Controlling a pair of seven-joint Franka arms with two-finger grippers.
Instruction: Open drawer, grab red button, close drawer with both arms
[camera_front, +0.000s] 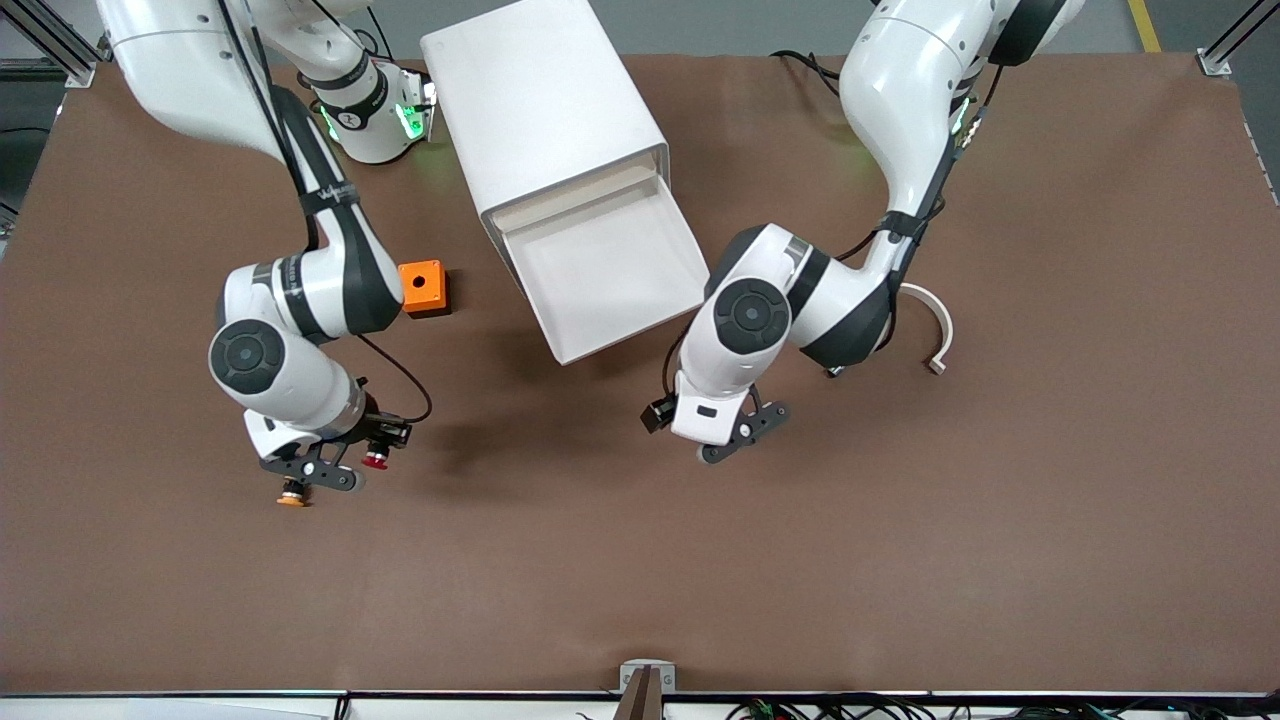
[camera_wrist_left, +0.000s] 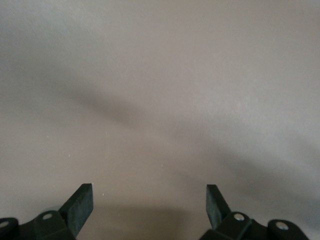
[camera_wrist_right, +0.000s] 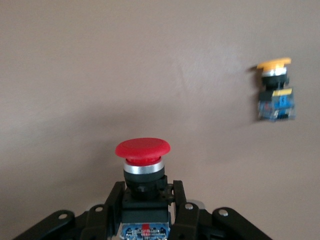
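Your white cabinet (camera_front: 545, 110) sits at about twelve o'clock on the brown worktop (camera_front: 900, 560), with its top drawer (camera_front: 610, 270) pulled out toward the camera and showing a bare white tray. At nine o'clock from the drawer you have an orange box with a hole (camera_front: 424, 288). Down at about seven o'clock from that box, your right pincer (camera_front: 345, 468) is clamped on the red-capped button (camera_front: 376, 459), low over the worktop. Just beside it, at its seven o'clock, lies an orange-capped switch (camera_front: 292, 496). Your left pincer (camera_front: 742, 428) hangs over bare worktop at five o'clock from the drawer front, its fingers spread. A pale curved strip (camera_front: 932, 325) lies at three o'clock from the left arm's wrist.
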